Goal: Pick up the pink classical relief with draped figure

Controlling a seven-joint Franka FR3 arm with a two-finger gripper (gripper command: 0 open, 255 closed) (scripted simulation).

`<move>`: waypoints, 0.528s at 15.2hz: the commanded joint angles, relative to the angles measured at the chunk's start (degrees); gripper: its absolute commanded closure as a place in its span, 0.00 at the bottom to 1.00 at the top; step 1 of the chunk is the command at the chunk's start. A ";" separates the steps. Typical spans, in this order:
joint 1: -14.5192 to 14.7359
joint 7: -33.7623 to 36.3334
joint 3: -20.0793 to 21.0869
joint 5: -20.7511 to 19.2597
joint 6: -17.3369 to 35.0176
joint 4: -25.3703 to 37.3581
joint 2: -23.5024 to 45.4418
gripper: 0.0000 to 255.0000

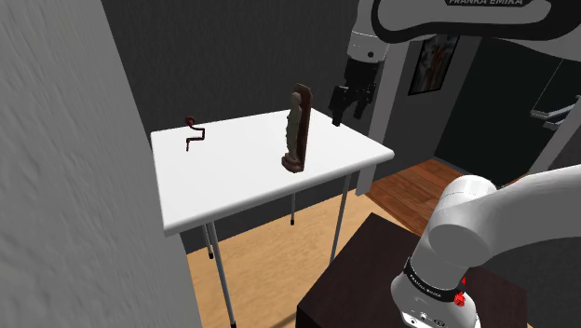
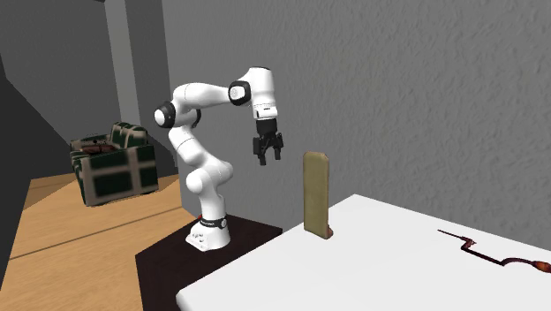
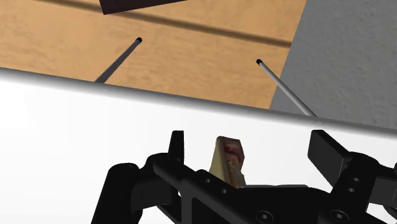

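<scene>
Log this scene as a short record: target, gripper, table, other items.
target: tan-brown relief, standing upright on the table, not held
arm: gripper open, in the air, apart from the relief
surface: white table on thin legs
other item: crooked dark red tool, lying on the table apart from the relief

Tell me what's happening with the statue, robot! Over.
Gripper open, empty, in the air, apart from the relief. Tan-brown relief upright on the white table, untouched. Crooked dark red thing far across the table, not in the way.
</scene>
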 commanded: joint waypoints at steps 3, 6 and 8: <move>0.31 -0.45 -0.35 0.09 0.89 3.94 4.58 0.00; 0.78 -1.16 -0.89 0.34 1.63 10.29 11.29 0.00; 1.07 -1.68 -1.24 0.58 1.74 14.84 15.70 0.00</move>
